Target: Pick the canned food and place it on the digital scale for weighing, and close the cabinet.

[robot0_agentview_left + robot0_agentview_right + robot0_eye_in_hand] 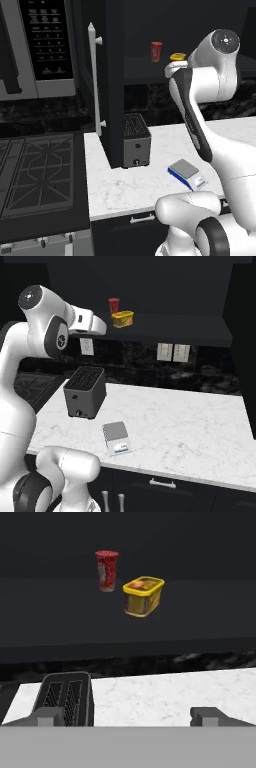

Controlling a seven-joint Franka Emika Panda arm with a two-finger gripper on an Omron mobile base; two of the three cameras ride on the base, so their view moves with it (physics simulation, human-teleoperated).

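In the hand view two dark fingertips [47,716] are seen set wide apart at the bottom edge, with nothing held between them. The gripper [127,717] is aimed into the open cabinet, level with its shelf but short of it.

The can [143,596] is found at about 12 o'clock from the fingers in the hand view, standing on the dark shelf [200,612] near its front edge. A red can [106,570] is placed just beside it, at its 10 o'clock and a little further back. The two appear apart, though the gap is small.

Below the shelf, the toaster [67,697] is seen at 9 o'clock on the white counter [165,694]. In the right base view the scale [116,437] lies on the counter near its front edge, at 5 o'clock of the toaster, with nothing on its plate.

In the left base view the cabinet door [112,80] stands open, swung out edge-on over the counter, its handle [93,75] facing the stove [40,175].

The step in hand is judged to be the reach toward the can; nothing has been placed or closed yet. A forward advance is called for next, with the can centred between the fingers and the red can kept outside them, before closing.
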